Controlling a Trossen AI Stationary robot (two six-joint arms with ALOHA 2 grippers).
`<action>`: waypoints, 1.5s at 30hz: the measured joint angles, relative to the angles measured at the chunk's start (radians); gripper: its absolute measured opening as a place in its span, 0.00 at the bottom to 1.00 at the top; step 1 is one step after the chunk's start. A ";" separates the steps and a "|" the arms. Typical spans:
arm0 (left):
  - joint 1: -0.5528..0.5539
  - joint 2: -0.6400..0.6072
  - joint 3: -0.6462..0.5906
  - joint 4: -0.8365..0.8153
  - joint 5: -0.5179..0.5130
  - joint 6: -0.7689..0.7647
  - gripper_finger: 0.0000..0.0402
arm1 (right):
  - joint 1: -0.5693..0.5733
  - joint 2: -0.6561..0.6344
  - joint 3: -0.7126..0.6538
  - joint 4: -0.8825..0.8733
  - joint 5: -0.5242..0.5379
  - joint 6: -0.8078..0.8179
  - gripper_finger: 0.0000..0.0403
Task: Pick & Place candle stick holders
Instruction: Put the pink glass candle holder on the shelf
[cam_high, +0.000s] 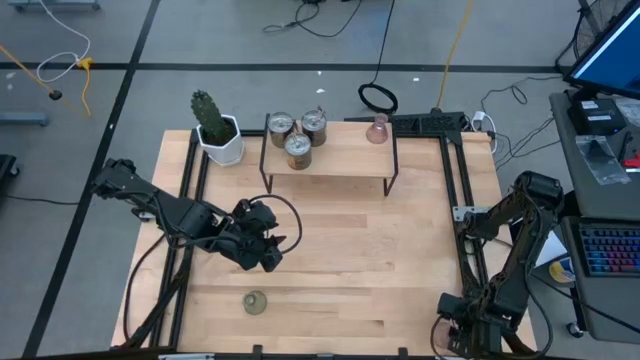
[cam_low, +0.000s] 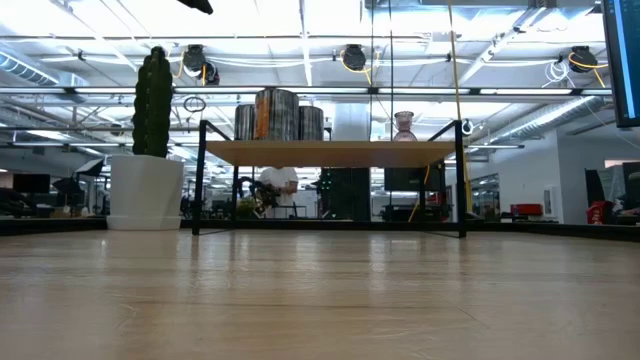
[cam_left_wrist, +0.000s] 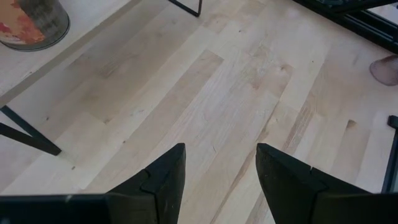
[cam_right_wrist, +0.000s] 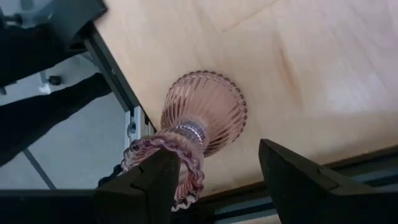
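Three silvery metal cans stand on a small raised shelf (cam_high: 340, 160) at the table's far side, and a pink glass candle stick holder stands at its right end. An olive-green glass holder (cam_high: 255, 302) stands on the table near the front edge. My left gripper (cam_high: 268, 252) hangs open over bare wood just beyond it. My right gripper (cam_right_wrist: 217, 180) is open at the table's near right corner, pointing steeply down. A second pink glass holder (cam_right_wrist: 202, 115) stands there upright on its ribbed foot, its ruffled rim beside one finger. My right gripper has one finger (cam_right_wrist: 152, 183) right at the pink holder's ruffled top rim (cam_right_wrist: 186, 152); whether they touch I cannot tell. The other finger (cam_right_wrist: 298, 180) stands well clear. The holder rests upright on the table.
A green cactus in a white pot (cam_high: 217, 130) stands at the far left beside the shelf. A black frame rail (cam_right_wrist: 118, 81) runs along the table edge close to the pink holder. Open wood lies in the table's middle (cam_high: 350, 240).
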 joint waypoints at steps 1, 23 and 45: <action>0.000 0.000 0.000 0.000 0.000 0.000 0.49 | 0.000 0.000 0.000 0.003 0.001 -0.013 0.53; 0.000 0.000 0.000 0.000 0.000 0.026 0.49 | -0.133 0.001 -0.001 -0.035 0.064 -0.116 0.09; 0.003 0.050 0.000 0.424 0.064 0.526 0.49 | -0.609 -0.214 0.126 -0.059 0.236 -0.625 0.06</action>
